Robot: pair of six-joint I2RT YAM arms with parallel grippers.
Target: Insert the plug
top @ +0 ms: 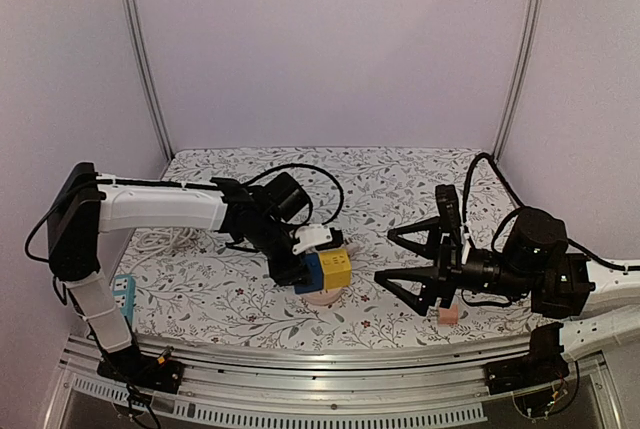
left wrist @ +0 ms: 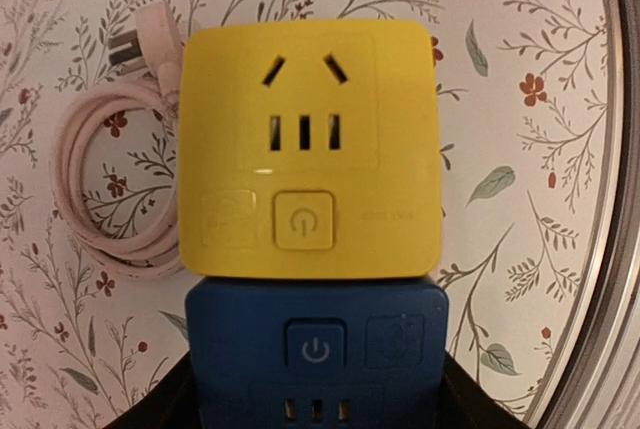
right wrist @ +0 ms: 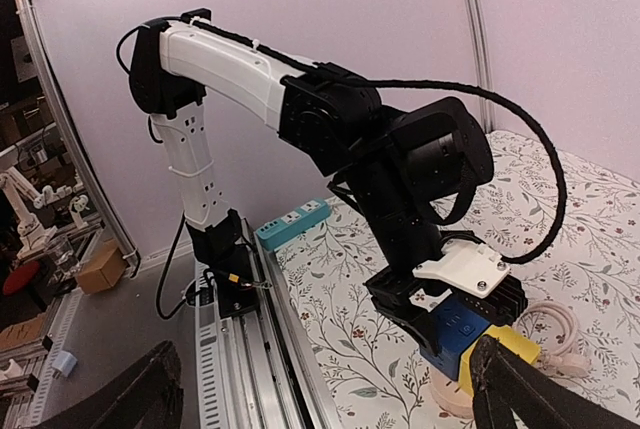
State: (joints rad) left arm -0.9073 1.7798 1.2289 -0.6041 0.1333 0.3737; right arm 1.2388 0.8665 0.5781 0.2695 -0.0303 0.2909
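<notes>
left tool [top: 305, 271] clamped on cube socket [left wrist: 305, 139] by its blue half. right tool [top: 388, 257] wide open, empty. plug [left wrist: 128, 41] lies on desk [top: 400, 179] ahead-right of left tool, on its coiled pink cord [left wrist: 90, 189]. looks light, rigid; cord floppy, so grip the plug body, prongs clear.

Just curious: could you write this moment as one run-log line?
left jaws: closed on socket cube | right jaws: wide open, empty | plug: lying beside cube | step: plug not inserted

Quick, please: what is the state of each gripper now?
Left gripper: closed on the cube socket.
Right gripper: open, holding nothing.
</notes>
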